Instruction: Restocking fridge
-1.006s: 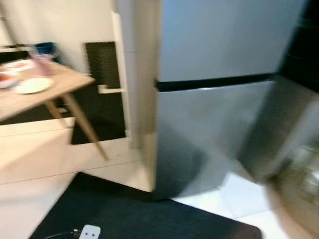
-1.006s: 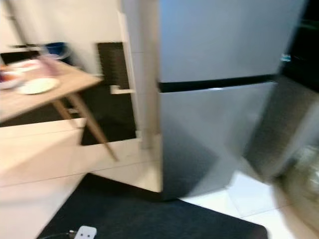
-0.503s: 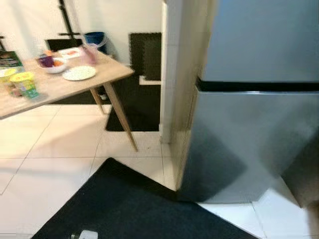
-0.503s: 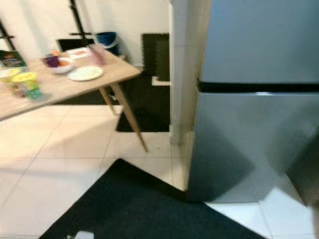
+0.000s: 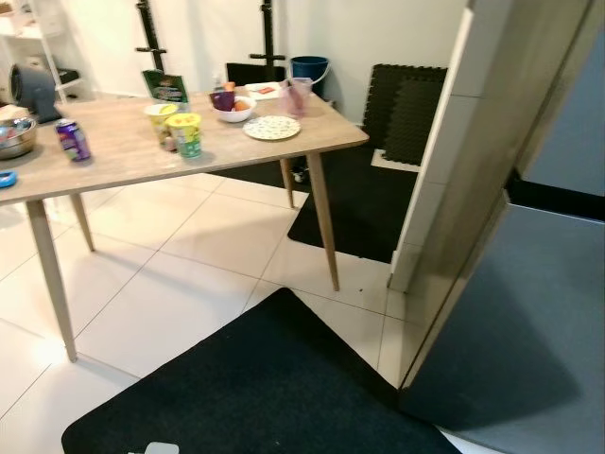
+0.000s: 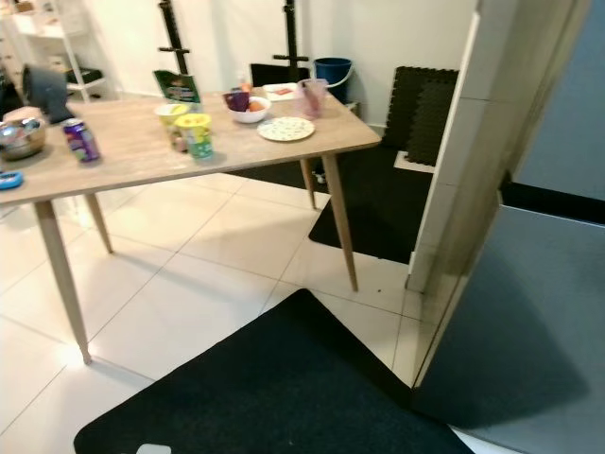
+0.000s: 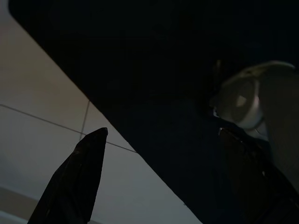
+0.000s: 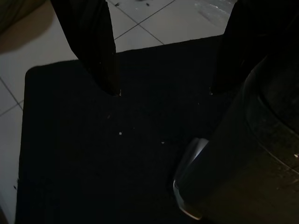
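table [image 5: 113, 165] of pale wood at left, carrying a metal bowl [image 5: 14, 137], a purple can [image 5: 73, 140], two yellow-lidded cups [image 5: 186, 134], a green carton [image 5: 164, 87] whose print is too small to read, a white bowl [image 5: 233, 107], a pink cup [image 5: 301, 95] and a patterned plate [image 5: 272, 128]. black mat [image 5: 265, 388] on the tiled floor at centre. grey fridge [image 5: 548, 312], doors closed, at right beside a tiled pillar [image 5: 454, 161]. left claw [image 7: 159, 140] and right claw [image 8: 163, 91] hang above the mat, fingers spread apart, holding nothing.
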You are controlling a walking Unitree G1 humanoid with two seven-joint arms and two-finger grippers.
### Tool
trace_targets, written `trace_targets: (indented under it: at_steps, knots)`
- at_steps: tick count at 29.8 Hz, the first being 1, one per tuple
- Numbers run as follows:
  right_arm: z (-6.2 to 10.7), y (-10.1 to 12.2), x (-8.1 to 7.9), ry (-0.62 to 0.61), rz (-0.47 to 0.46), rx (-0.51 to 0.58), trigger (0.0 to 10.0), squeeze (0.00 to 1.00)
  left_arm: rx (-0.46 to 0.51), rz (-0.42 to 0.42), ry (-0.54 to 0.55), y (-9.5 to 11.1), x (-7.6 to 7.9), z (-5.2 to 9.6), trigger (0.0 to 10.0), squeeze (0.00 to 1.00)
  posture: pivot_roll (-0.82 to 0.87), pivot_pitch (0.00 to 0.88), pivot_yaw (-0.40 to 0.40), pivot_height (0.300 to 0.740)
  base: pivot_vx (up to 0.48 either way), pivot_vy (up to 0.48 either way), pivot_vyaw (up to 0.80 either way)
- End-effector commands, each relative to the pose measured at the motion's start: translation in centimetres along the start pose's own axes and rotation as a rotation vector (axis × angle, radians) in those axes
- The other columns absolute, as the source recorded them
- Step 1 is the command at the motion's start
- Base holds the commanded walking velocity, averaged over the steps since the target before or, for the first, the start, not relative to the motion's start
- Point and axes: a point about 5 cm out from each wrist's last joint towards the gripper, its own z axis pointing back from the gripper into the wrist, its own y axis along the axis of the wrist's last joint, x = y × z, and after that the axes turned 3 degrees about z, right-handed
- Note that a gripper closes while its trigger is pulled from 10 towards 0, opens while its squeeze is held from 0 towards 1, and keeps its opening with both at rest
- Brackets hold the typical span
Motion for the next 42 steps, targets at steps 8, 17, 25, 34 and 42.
trace_targets:
  at_steps: [8, 17, 25, 34, 42]
  knots:
    - [-0.2, 0.2, -0.9, 0.030, 0.023, 0.011, 10.0, 0.00, -0.008, 0.003, 0.006, -0.3, -0.1, 0.1, 10.0, 0.00, -0.02, 0.032, 0.004, 0.740, 0.000, 0.000, 0.76]
    - [-0.1, -0.1, -0.5, 0.005, 0.010, 0.008, 10.0, 0.00, -0.037, 0.005, 0.016, -1.2, 0.0, 0.2, 10.0, 0.00, -0.02, 0.025, 0.006, 0.740, 0.000, 0.000, 0.76]
    - [0.0, 0.0, -0.2, -0.001, -0.009, 0.014, 10.0, 0.00, -0.009, 0.020, 0.026, -0.3, -0.4, 0.1, 10.0, 0.00, -0.03, 0.022, -0.011, 0.740, 0.000, 0.000, 0.76]
    - [0.1, 0.4, 0.9, -0.056, 0.053, 0.013, 10.0, 0.00, -0.034, 0.041, 0.035, -1.1, -0.3, 0.2, 10.0, 0.00, -0.04, 0.006, -0.002, 0.740, 0.000, 0.000, 0.00]
    - [0.2, 0.5, 1.2, -0.067, 0.067, -0.001, 10.0, 0.00, -0.030, 0.026, 0.015, -0.9, 0.4, 0.0, 10.0, 0.00, -0.02, 0.000, -0.010, 0.740, 0.000, 0.000, 0.00]
